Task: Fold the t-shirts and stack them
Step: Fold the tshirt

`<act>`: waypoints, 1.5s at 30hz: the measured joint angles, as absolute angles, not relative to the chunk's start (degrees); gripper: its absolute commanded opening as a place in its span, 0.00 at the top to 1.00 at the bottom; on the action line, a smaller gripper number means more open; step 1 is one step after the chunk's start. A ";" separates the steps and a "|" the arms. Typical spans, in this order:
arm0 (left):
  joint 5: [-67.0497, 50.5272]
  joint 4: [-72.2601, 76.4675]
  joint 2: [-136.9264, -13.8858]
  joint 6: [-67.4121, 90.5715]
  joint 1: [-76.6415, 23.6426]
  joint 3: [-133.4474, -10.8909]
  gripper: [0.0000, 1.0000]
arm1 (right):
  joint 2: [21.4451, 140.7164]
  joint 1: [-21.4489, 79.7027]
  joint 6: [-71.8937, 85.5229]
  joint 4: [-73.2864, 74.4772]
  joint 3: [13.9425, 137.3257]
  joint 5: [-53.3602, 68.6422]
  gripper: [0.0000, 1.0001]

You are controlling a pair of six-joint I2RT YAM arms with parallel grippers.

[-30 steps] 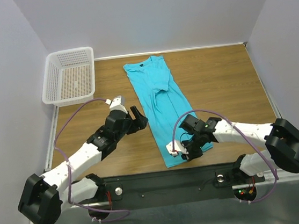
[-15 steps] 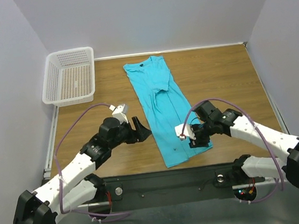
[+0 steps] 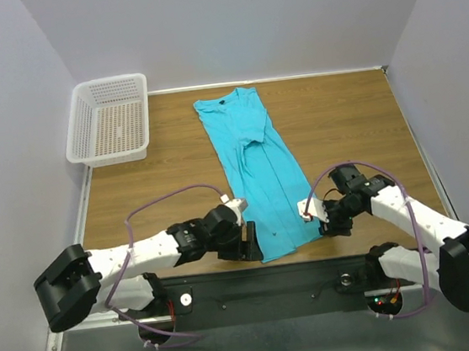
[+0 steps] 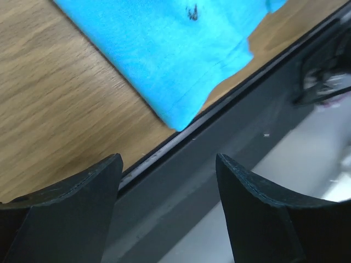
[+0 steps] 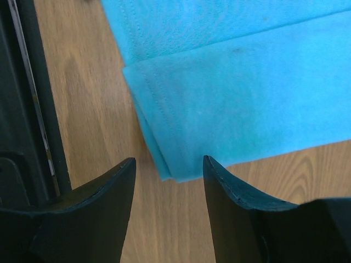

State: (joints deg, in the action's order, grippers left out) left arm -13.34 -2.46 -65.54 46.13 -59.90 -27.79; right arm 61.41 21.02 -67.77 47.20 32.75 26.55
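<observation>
The turquoise t-shirt (image 3: 254,165) lies on the wooden table, folded lengthwise into a long strip, neck at the far end. My left gripper (image 3: 253,249) is open and empty, low beside the strip's near left corner. In the left wrist view (image 4: 167,164) its jaws stand wide over the table's front rail, with the shirt's corner (image 4: 175,55) just ahead. My right gripper (image 3: 332,225) is open and empty at the near right corner. In the right wrist view (image 5: 169,163) the layered hem corner (image 5: 247,93) sits right between the fingertips.
A white mesh basket (image 3: 108,119) stands at the far left corner. The black front rail (image 3: 305,273) runs along the near table edge, right under the shirt's hem. Bare wood (image 3: 355,119) lies right of the shirt, with white walls on three sides.
My left arm swung from beside the shirt's left edge down to its near left corner. My right gripper moved right, off the cloth, to the near right corner.
</observation>
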 measured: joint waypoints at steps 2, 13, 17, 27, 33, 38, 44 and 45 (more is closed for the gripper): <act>-11.16 -3.53 -67.92 44.40 -62.83 -29.95 0.20 | 62.78 21.02 -69.19 47.83 32.80 26.98 0.42; 2.22 -3.11 -73.91 24.56 -76.90 -42.83 0.24 | 69.87 17.34 -74.04 50.30 36.75 31.00 0.43; 4.10 -2.20 -73.91 20.47 -77.49 -42.22 0.23 | 71.16 14.87 -76.49 51.44 38.57 32.84 0.42; 11.29 5.15 -67.72 22.92 -80.55 -31.31 0.23 | 76.23 14.31 -83.99 54.94 38.74 36.05 0.43; 12.97 9.41 -64.79 26.04 -80.64 -27.99 0.23 | 77.65 14.31 -86.00 54.81 38.39 35.40 0.44; 14.33 11.07 -62.06 27.66 -80.64 -25.69 0.23 | 77.69 14.31 -86.08 53.34 37.89 35.33 0.47; 14.39 15.94 -58.22 30.59 -80.64 -21.06 0.23 | 74.83 14.92 -86.00 48.84 34.89 33.89 0.57; 14.37 16.16 -58.52 31.00 -80.64 -20.71 0.23 | 74.54 15.07 -85.78 48.29 34.72 33.74 0.61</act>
